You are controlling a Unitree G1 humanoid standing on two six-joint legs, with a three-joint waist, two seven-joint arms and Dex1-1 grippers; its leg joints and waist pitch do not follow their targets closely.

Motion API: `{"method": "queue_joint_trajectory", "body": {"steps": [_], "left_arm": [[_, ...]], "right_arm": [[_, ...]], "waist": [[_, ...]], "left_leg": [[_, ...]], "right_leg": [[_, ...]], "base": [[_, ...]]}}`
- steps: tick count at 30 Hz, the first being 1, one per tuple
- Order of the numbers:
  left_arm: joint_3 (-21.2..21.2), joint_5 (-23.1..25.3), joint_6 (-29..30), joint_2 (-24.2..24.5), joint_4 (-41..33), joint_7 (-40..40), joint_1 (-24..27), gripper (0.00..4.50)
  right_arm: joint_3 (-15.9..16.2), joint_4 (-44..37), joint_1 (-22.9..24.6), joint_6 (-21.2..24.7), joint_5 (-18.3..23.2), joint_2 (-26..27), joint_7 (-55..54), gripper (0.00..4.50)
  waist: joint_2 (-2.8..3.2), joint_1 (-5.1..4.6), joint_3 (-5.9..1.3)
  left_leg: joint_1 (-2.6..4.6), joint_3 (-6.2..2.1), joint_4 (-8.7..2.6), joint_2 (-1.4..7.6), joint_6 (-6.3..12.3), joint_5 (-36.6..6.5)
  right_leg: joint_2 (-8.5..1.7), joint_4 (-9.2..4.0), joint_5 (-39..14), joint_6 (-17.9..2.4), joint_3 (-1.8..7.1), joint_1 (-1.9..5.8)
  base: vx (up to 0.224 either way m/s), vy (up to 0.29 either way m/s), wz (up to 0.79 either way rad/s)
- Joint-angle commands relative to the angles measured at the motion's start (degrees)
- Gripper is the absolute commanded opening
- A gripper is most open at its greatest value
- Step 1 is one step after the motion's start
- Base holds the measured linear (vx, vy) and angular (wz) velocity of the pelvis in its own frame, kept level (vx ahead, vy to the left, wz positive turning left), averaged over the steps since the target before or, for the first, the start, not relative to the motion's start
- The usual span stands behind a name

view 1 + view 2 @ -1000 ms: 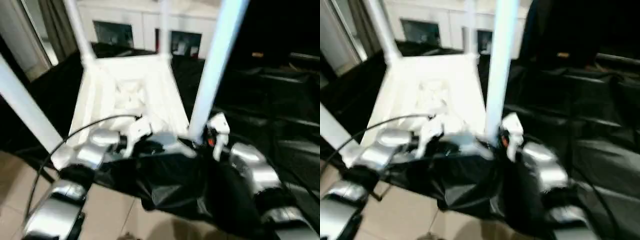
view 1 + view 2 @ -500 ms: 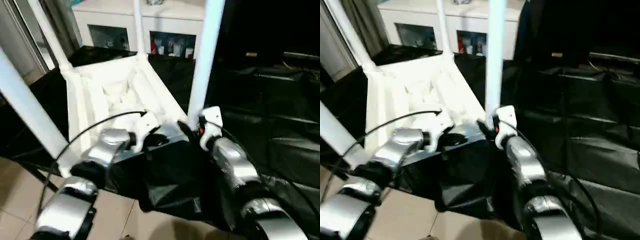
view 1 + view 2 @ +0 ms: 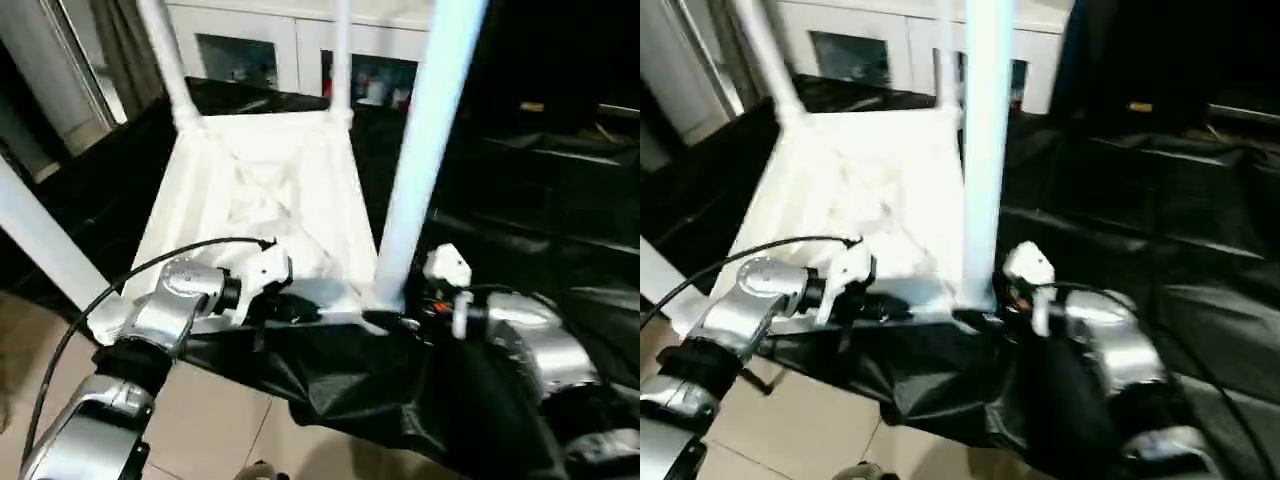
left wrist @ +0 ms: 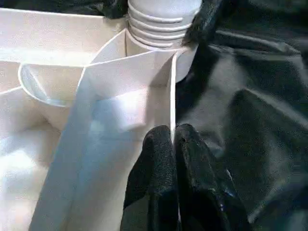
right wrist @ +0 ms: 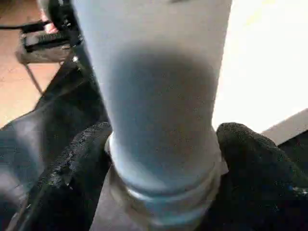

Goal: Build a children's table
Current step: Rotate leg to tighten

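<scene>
A black sheet covers the bench. The white table lies on it upside down, at 11 o'clock.

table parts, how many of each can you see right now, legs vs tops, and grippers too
table legs: 4 (near right, near left, far left, far right)
table top: 1
grippers: 2 (left gripper, right gripper)
total: 7

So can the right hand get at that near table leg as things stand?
Probably yes. The right hand already has its fingers either side of the near leg at its base; nothing sits between them.
</scene>
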Motion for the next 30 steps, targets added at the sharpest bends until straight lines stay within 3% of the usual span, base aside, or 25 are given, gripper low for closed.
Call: {"method": "queue_joint_trajectory", "body": {"steps": [1, 4, 6, 12, 20, 22, 25, 26, 27, 28, 29, 30], "left_arm": [[-0.78, -1.5, 0.65, 0.04, -1.7, -2.41, 0.3, 0.0], [-1.01, -1.36, 0.82, 0.1, -1.9, -2.77, 0.09, 0.0], [-1.14, -1.14, 0.72, -0.06, -1.61, -2.51, -0.19, 0.0], [-1.07, -1.31, 1.05, -0.63, -2.13, -2.17, 0.32, 0.0], [-0.76, 0.29, 0.29, -2.24, -0.58, 2.97, -0.26, 0.0], [-0.39, 2.04, 0.39, -4.25, 1.39, 8.95, -1.42, 0.0], [-0.07, 3.52, 1.36, -6.69, 3.78, 15.05, -2.93, 0.0], [-0.07, 3.52, 1.36, -6.69, 3.78, 15.05, -2.93, 0.0], [0.3, 4.25, 2.08, -9.17, 5.83, 19.88, -4.38, 0.0], [0.3, 4.25, 2.09, -9.19, 5.85, 19.92, -4.39, 0.0], [0.48, 5.36, 2.74, -11.62, 7.76, 25.48, -5.88, 0.0], [0.5, 5.43, 2.8, -11.79, 7.89, 25.89, -5.99, 0.0]], "right_arm": [[0.19, -1.06, -0.21, 0.63, 0.88, -0.85, 0.59, 3.74], [0.28, -1.37, -0.11, 1.11, 0.75, -1.32, 1.65, 3.6], [0.27, -1.33, -0.04, 1.39, 0.71, -1.25, 2.25, 3.6], [0.61, -1.84, 0.82, 1.48, 1.09, -0.18, 2.34, 2.91], [-0.51, -1.23, 3.01, 0.28, 1.33, 2.76, -1.95, 2.82], [-2.48, 2.29, 2.94, -1.0, -0.09, 6.26, -10.55, 2.82], [-3.84, 6.57, 2.25, -2.41, -1.87, 9.55, -19.37, 2.81], [-3.84, 6.57, 2.25, -2.41, -1.87, 9.55, -19.37, 2.8], [-5.81, 10.14, 0.84, -2.41, -2.45, 12.88, -28.29, 2.8], [-5.83, 10.17, 0.83, -2.41, -2.45, 12.9, -28.36, 2.8], [-7.24, 13.6, -0.76, -2.48, -3.48, 15.73, -37.12, 2.8], [-7.33, 13.83, -0.87, -2.49, -3.55, 15.92, -37.64, 2.8]], "waist": [[-0.73, -0.04, -3.6], [-1.17, -0.21, -3.57], [-1.15, -0.13, -3.65], [-1.2, -0.12, -3.53], [-1.07, -0.17, -3.6], [-0.9, -0.47, -3.23], [-0.84, -0.93, -2.68], [-0.85, -1.01, -2.7], [-0.65, -1.19, -2.69], [-0.63, -1.53, -2.43], [-0.72, -1.99, -2.0], [-0.69, -2.44, -1.85]], "left_leg": [[0.56, -2.4, -3.62, 5.05, 7.82, -2.48], [0.34, -2.33, -3.53, 4.76, 7.76, -1.88], [0.33, -2.35, -3.4, 4.71, 8.35, -1.0], [0.41, -2.36, -3.47, 4.84, 8.35, -1.46], [0.39, -2.42, -3.51, 4.94, 7.97, -1.44], [0.6, -2.44, -3.85, 4.93, 6.64, -3.83], [1.12, -2.6, -4.5, 4.7, 3.51, -8.06], [1.27, -2.69, -4.55, 4.78, 3.04, -8.46], [1.33, -2.74, -4.72, 4.87, 2.6, -8.74], [1.56, -2.6, -4.86, 4.88, 2.28, -9.77], [1.87, -2.77, -5.03, 4.61, 1.35, -12.56], [2.32, -3.05, -5.22, 4.5, 0.3, -14.82]], "right_leg": [[-6.86, -3.97, -5.96, -9.8, 4.09, 3.1], [-6.82, -3.79, -4.52, -10.19, 4.12, 3.28], [-6.81, -3.65, -3.37, -10.3, 4.06, 3.31], [-6.88, -3.85, -4.53, -10.32, 4.02, 3.25], [-6.95, -3.83, -4.14, -10.31, 4.07, 3.2], [-6.95, -4.53, -8.2, -10.03, 4.01, 3.05], [-7.24, -5.96, -18.12, -8.04, 4.06, 3.08], [-7.26, -6.06, -19.05, -7.78, 4.08, 3.04], [-7.3, -6.16, -19.71, -7.33, 4.21, 3.03], [-7.15, -6.41, -20.5, -7.52, 4.25, 2.64], [-7.33, -7.01, -24.97, -7.09, 4.07, 2.71], [-7.56, -7.63, -29.39, -6.07, 3.88, 2.78]], "base": [[0.0, 0.0, 0.0], [0.0, 0.0, 0.0], [0.0, 0.0, 0.0], [0.0, 0.0, 0.0], [0.0, 0.0, 0.0], [0.0, 0.0, 0.0], [0.0, 0.0, 0.0], [0.0, 0.0, 0.0], [0.0, 0.0, 0.0], [0.0, 0.0, 0.0], [0.0, 0.0, 0.0], [0.0, 0.0, 0.0]]}}
